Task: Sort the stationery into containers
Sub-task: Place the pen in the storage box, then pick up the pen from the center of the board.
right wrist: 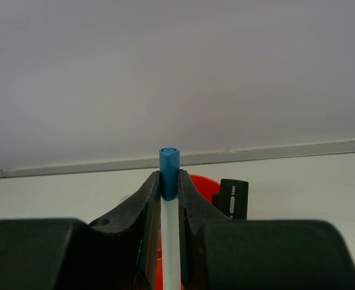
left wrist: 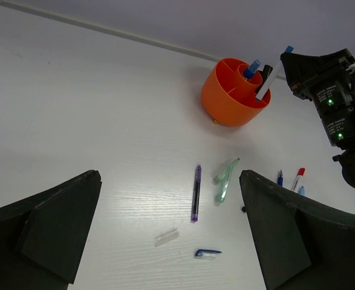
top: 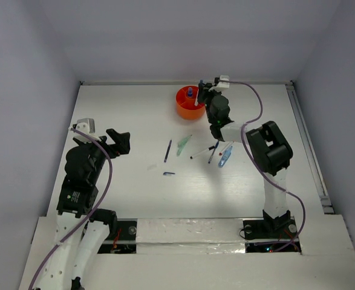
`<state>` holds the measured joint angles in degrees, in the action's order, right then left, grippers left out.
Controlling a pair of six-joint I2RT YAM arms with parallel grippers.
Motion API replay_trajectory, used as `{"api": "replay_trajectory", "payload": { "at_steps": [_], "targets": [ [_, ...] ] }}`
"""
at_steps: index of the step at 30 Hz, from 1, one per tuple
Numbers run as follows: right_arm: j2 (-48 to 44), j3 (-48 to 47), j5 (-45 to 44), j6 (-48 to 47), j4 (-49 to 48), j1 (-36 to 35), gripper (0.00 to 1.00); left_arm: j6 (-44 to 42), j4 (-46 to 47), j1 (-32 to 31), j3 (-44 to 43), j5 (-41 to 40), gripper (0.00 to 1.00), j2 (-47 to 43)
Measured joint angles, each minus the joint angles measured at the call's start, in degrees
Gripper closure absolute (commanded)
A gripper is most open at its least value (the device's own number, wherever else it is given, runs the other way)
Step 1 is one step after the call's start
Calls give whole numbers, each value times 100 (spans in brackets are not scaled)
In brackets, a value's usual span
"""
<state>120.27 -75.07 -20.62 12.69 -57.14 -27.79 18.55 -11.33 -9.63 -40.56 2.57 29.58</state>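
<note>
The orange tub [top: 189, 106] stands at the back centre and also shows in the left wrist view [left wrist: 231, 99]. A blue-capped item [left wrist: 251, 68] and a black marker [right wrist: 233, 196] stand in it. My right gripper [top: 202, 94] is over the tub's right rim, shut on a white pen with a blue cap [right wrist: 170, 241], held tilted with its lower end in the tub [left wrist: 267, 83]. My left gripper [top: 119, 142] is open and empty above the table at the left. A dark blue pen [top: 167, 151] and a pale green pen [top: 183, 145] lie mid-table.
A black-capped white marker [top: 202, 151], a dark blue pen [top: 213, 152], a red-tipped white marker [top: 224, 148] and a light blue pen [top: 225, 158] lie right of centre. A blue cap [left wrist: 207, 254] and a clear cap [left wrist: 166, 236] lie nearer me.
</note>
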Motion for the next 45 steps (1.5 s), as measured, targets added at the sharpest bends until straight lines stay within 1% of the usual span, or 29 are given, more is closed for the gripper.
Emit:
{"api": "replay_trajectory", "payload": {
  "at_steps": [2,5,8,12,14,15,19,20,21,23,24,25,26,30,33,35,36,39,41,45],
  "targets": [
    [0,66,2,-2,-52,-7,92,0,0,0,0,0,1,-2],
    [0,170,2,0,-85,-15,83,-2,0,22,0,4,1,-2],
    [0,264,2,13,-101,-28,66,-2,0,39,0,4,1,-2],
    [-15,317,46,13,-127,-50,56,-2,0,39,0,7,1,-2],
    [-68,352,127,-2,-98,-61,54,-2,0,39,0,7,1,-4],
    [-107,361,164,-9,-63,-70,52,-2,0,39,0,7,1,-9],
    [-514,361,472,-61,404,-85,52,-2,13,39,0,9,1,-26],
    [-686,358,588,-98,667,-87,53,-2,22,39,0,9,1,-26],
    [-890,356,765,-136,964,-87,58,-2,33,39,0,9,1,-26],
    [-1346,310,1147,-240,1683,-85,64,-2,37,39,0,9,1,-50],
    [-1558,240,1346,-299,2120,-85,82,0,39,39,0,9,1,-61],
    [-1749,140,1593,-415,2579,-83,89,0,42,39,0,9,1,-72],
    [-1939,9,1825,-485,3084,-85,90,-2,39,39,0,9,1,-81],
    [-2579,-85,2879,-997,4710,-87,87,-2,42,39,0,9,1,-94],
    [-2962,179,3504,-1445,5716,-94,80,-2,42,37,0,11,1,-92],
    [-3080,348,3703,-1696,6325,-114,72,-2,42,37,0,13,1,-92],
    [-3080,380,3766,-1790,6599,-118,60,-2,42,37,0,15,1,-92],
    [-2959,389,3895,-2002,7289,-118,42,-4,42,37,0,15,1,-94],
    [-2844,376,3952,-2135,7613,-118,36,-4,39,37,0,9,1,-94],
    [-2479,334,3952,-2315,8113,-118,33,-4,39,37,0,0,1,-96]
  ]
}}
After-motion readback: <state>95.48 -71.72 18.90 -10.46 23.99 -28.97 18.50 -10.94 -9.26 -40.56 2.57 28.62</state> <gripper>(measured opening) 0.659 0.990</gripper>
